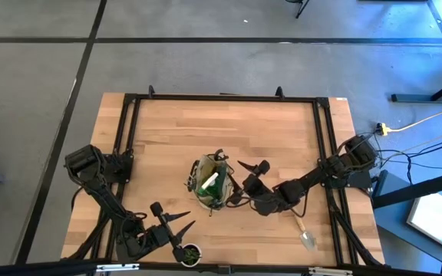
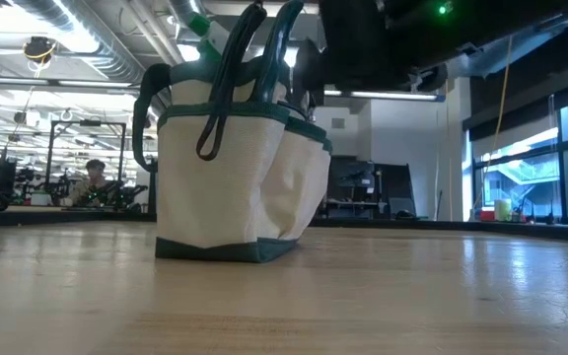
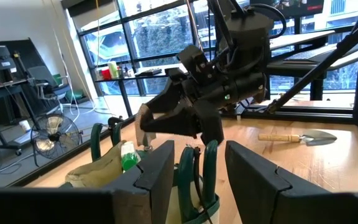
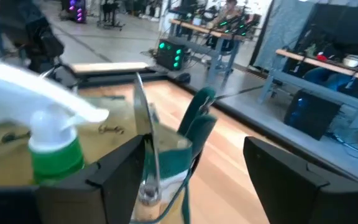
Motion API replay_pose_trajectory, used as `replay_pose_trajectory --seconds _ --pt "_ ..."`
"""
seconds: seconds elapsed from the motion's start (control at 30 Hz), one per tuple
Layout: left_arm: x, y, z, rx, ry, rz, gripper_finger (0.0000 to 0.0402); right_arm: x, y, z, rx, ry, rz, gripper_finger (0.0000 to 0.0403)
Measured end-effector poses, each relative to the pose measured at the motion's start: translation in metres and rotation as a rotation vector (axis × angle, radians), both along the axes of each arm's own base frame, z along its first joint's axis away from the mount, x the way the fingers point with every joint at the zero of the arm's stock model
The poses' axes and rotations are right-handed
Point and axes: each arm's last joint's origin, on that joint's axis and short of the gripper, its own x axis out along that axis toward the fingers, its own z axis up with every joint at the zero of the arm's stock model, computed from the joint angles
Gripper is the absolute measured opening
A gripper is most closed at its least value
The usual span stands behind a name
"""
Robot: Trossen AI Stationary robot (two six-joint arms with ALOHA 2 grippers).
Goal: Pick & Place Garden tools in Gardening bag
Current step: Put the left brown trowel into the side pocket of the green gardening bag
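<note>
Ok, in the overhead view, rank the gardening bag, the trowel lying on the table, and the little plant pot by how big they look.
Largest to smallest in the high view:
1. Gardening bag, clearly the widest.
2. Trowel, long but thin.
3. Plant pot, smallest; it sits at the table's near edge, partly hidden behind the left pincer, so its full outline is unsure.

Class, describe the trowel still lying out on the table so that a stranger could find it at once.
Start at the fabric bag mid-table, then look toward the table's near right corner. The trowel lies flat there, alone: a wooden handle with a shiny metal blade.
</note>
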Motion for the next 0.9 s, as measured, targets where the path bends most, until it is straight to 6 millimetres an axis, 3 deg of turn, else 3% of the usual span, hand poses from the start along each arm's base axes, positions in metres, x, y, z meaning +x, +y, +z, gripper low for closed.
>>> replay_pose_trajectory --seconds 0.2,0.53,0.9 --pt "0.0 0.0 0.0 0.0 0.0 0.0 0.0139 -0.0018 0.0035 0.0045 -0.033 -0.014 -0.036 0.0213" --pt "0.0 0.0 0.0 0.0 0.0 0.0 0.0139 -0.0008 0.0049 0.0032 -0.026 0.009 0.029 0.0015" --pt "0.0 0.0 0.0 0.0 0.0 0.0 0.0139 -0.0024 0.0035 0.0014 -0.072 0.046 -0.015 0.0004"
